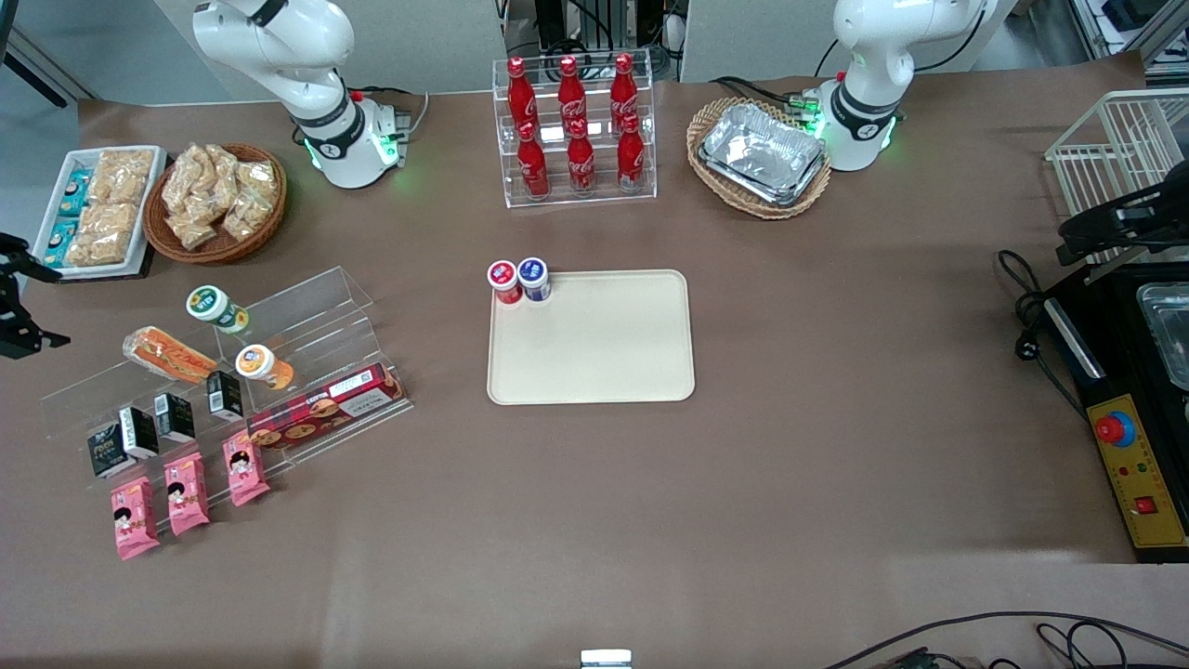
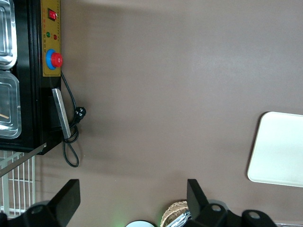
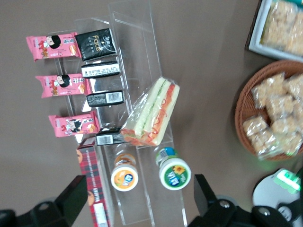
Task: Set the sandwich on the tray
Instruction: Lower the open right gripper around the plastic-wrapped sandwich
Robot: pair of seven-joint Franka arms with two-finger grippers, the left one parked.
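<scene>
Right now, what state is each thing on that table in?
sandwich: wrapped, lying on the clear stepped shelf.
tray: flat, holding only two small cups at one corner.
gripper: open, above the shelf, holding nothing.
cola bottles: upright in their rack.

The tray [image 1: 591, 346] lies flat at the middle of the table, with two small jars [image 1: 518, 280] standing side by side on its corner nearest the working arm's base. The sandwich [image 1: 167, 354] rests on the top step of a tiered stand [image 1: 307, 321] toward the working arm's end of the table, well apart from the tray. Beside it on that step sits a capped cup [image 1: 215, 308]; a second cup [image 1: 263, 365] lies one step lower. Small cartons [image 3: 100, 72] line the middle step, a long cookie box [image 1: 325, 405] lies beside them, and snack packets [image 1: 186, 491] stand nearest the front camera. The gripper [image 3: 137, 201] hangs above the stand, its fingers spread apart over the cups.
</scene>
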